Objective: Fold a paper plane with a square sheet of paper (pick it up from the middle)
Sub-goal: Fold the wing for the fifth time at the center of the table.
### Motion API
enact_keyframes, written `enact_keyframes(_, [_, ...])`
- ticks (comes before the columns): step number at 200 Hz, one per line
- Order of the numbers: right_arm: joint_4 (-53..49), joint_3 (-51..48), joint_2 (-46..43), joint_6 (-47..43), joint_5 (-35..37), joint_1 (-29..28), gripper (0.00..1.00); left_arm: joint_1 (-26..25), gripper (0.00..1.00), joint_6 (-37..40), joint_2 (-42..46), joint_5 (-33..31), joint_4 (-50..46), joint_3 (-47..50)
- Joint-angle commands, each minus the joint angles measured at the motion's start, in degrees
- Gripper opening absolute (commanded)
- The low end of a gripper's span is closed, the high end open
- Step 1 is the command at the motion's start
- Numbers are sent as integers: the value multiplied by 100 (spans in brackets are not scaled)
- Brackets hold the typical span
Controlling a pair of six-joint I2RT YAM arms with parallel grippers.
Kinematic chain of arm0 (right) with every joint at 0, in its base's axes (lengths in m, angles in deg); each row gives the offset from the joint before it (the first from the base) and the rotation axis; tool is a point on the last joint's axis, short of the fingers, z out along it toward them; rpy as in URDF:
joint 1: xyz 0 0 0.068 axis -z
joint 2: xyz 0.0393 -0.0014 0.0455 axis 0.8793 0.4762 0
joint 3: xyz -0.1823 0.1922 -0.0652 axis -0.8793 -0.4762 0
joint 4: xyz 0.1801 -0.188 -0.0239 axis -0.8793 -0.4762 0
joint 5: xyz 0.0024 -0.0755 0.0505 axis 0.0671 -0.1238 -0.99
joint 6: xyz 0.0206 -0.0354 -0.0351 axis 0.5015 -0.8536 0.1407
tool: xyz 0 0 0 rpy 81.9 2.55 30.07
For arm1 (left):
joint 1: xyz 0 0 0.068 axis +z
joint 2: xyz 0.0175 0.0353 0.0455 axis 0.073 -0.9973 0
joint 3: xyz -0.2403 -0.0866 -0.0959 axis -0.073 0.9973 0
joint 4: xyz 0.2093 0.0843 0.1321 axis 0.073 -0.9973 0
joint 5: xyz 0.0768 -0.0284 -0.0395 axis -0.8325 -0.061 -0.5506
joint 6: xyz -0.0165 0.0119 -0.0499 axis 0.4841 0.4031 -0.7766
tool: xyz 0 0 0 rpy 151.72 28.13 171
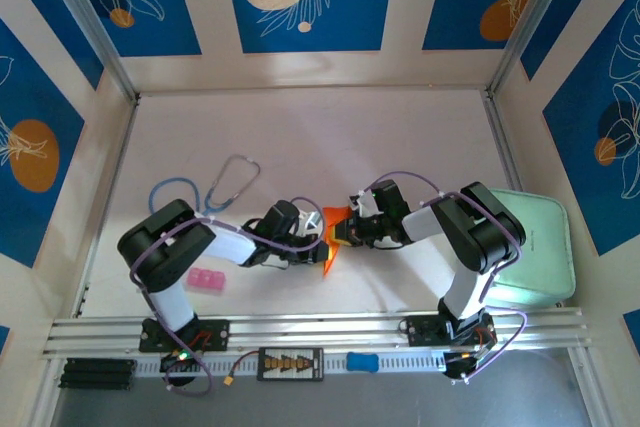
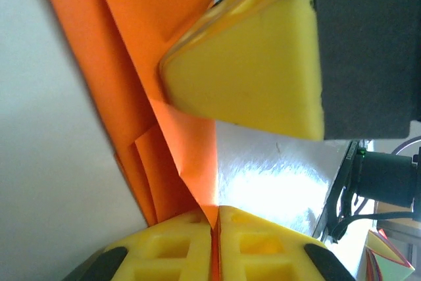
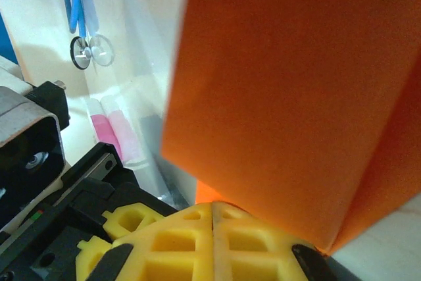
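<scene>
Left tool (image 2: 214,228) up close: fingers pressed together, pinching the orange paper (image 2: 131,44) in the seam between them, with folded layers and creases visible above. Right tool (image 3: 212,218) is also pressed together, pinching the same paper from the opposite side. From the top view, the paper sits between the two tools, mid tabletop (image 1: 300,127); can't tell if it touches the surface. Stethoscope (image 1: 225,182) behind the left arm, pink block (image 1: 206,280) near its base, green tray (image 1: 540,247) under the right arm.

The paper (image 1: 332,239) is mid-bench (image 1: 300,127), between the left gripper (image 1: 314,248) and the right gripper (image 1: 346,233). The stethoscope (image 1: 228,183) lies behind-left of it, the block (image 1: 205,280) nearer-left, the tray (image 1: 540,257) far right.
</scene>
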Motion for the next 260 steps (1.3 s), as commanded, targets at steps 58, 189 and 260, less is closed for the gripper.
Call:
enact_keyframes(58, [-836, 70, 327, -97, 602, 48, 3, -151, 0, 144, -26, 482, -596, 23])
enact_keyframes(189, [-1066, 91, 350, -55, 836, 4, 3, -344, 10, 387, 145, 519, -1157, 117])
enact_keyframes(260, [-1081, 86, 388, -21, 904, -26, 3, -428, 8, 456, 271, 447, -1298, 231])
